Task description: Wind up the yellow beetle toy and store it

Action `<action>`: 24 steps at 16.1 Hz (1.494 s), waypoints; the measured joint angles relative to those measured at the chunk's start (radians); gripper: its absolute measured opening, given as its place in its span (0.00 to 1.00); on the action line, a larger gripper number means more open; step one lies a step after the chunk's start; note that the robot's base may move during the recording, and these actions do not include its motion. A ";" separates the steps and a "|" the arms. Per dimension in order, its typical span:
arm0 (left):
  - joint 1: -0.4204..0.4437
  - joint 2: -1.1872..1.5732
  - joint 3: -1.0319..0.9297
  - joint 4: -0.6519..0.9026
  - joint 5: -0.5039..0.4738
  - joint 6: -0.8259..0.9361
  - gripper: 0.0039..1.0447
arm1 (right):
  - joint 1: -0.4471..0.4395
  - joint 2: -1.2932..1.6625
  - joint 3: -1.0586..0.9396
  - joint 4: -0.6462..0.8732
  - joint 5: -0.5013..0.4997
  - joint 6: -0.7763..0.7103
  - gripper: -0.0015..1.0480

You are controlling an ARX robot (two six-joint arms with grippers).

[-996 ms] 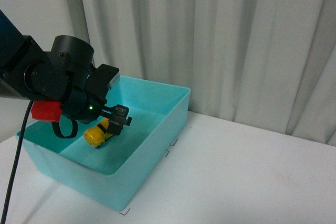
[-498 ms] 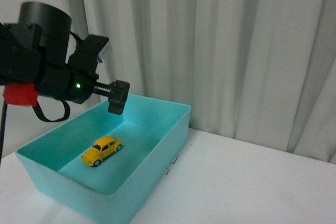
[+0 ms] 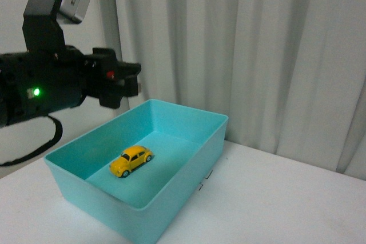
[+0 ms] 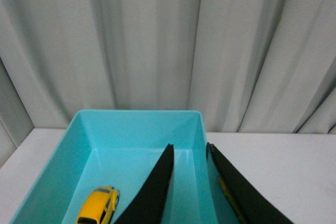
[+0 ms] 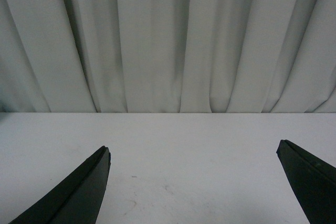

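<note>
White table [image 3: 286,198], matte, bare apart from a teal bin [image 3: 189,184] and small dark corner marks [image 3: 205,179] just beside the bin's right wall. Pale grey pleated curtain [image 3: 257,55] hangs along the whole far edge of the table and fills the background in all views. Lighting is dim and even.

The bin is an open rectangular tub on the left part of the table, with its far end close to the far edge. The yellow beetle toy [image 3: 131,160] stands on its wheels on the bin floor, about mid-floor and clear of all the walls. Nothing touches it.

The left pincer [image 3: 130,78] hangs above the bin's left rim, well apart from the toy. In the left wrist view its fingers [image 4: 157,192] stand a narrow gap apart with nothing between them. There is a green light [image 3: 36,91] on the black arm body, and a black cable [image 3: 40,148] loops below it.

The right pincer [image 5: 193,150] has its fingers [image 5: 86,182] wide apart and empty, over bare table facing the curtain. It is not seen in the front view.
</note>
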 joint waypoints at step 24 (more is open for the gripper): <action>-0.116 -0.806 -0.291 -0.473 -0.115 -0.006 0.01 | 0.000 0.000 0.000 0.000 0.000 0.000 0.94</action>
